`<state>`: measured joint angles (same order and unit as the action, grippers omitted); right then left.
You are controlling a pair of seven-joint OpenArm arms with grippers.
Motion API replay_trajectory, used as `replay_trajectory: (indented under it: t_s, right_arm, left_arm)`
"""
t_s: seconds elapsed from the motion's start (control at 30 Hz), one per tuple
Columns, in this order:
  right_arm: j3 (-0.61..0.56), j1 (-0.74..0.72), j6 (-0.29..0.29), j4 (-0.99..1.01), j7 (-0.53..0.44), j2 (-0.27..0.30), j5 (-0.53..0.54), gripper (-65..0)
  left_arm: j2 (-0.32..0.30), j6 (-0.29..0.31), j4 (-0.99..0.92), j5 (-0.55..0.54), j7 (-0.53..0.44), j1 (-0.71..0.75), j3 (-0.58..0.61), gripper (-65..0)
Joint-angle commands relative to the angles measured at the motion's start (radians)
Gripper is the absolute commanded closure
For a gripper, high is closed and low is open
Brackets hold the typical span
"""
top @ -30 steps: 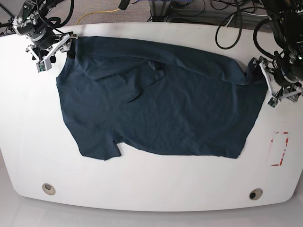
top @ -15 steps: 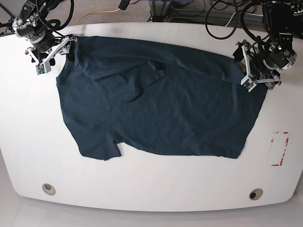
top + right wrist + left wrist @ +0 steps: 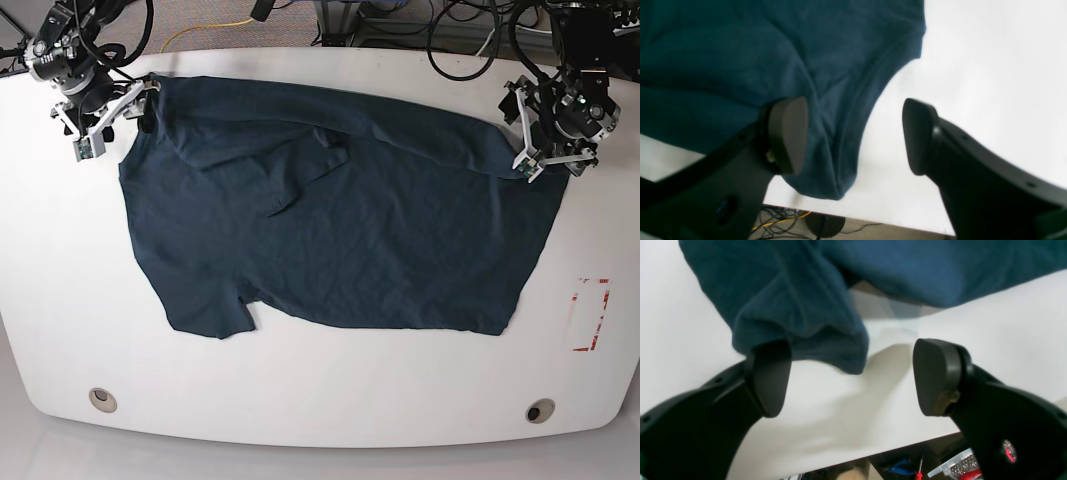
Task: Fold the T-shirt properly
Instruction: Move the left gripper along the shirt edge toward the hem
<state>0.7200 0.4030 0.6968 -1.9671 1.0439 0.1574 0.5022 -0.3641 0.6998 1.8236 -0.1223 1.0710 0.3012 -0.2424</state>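
Jaws of the left gripper [image 3: 853,376] stood wide apart with nothing held, straddling a bunched corner of the T-shirt [image 3: 330,220] at the upper right of the base view. The right gripper [image 3: 853,135] at upper left was likewise parted and empty, one pad over the hem, the other over bare counter [image 3: 320,380]. The shirt lay spread across the counter's middle, rumpled near its centre. To grip well, each gripper would probably need to drop until both pads flanked the cloth edge, then close on the hem. No readable writing showed; a red-outlined mark [image 3: 590,315] sat at lower right.
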Motion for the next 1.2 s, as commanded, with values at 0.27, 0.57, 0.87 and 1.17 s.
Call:
replay_trajectory:
  t_s: [0.27,0.57,0.87,1.17]
  right_arm:
    - [0.006,-0.002,0.001,-0.013,-0.021,0.012,0.014,-42.3]
    - [0.005,0.0,0.001,-0.013,-0.021,0.012,0.023,-42.3]
    - [0.005,0.0,0.001,-0.013,-0.021,0.012,0.023,-42.3]
    - [0.005,0.001,0.001,-0.013,-0.021,0.012,0.023,-42.3]
  left_arm:
    - [0.023,-0.002,0.017,0.111,-0.007,-0.036,-0.041,-53.3]
    - [0.043,-0.002,-0.005,0.108,-0.007,-0.044,-0.061,-40.3]
    - [0.058,-0.002,-0.012,0.109,-0.007,-0.043,-0.059,-40.4]
    - [0.058,-0.002,-0.092,0.109,-0.008,-0.066,-0.061,-42.1]
